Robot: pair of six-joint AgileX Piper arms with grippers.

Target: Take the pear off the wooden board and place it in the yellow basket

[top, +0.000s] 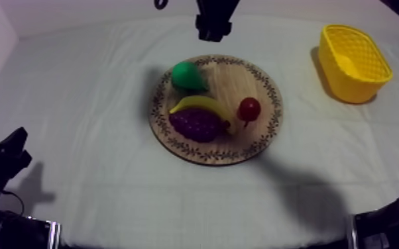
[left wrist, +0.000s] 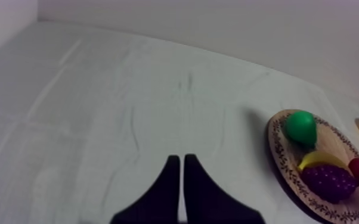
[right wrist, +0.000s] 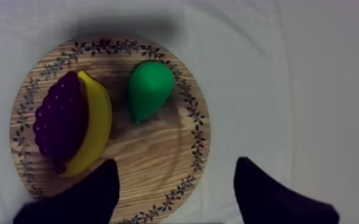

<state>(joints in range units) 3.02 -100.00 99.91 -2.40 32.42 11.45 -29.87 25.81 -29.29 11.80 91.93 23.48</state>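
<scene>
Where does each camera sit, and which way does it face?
Top view: above the table, slanting down on board and basket; left arm low at its side.
Left wrist view: on the left arm, facing across the cloth, past shut left fingers.
Right wrist view: above the board, facing down; open right fingers.
All share the pear.
</scene>
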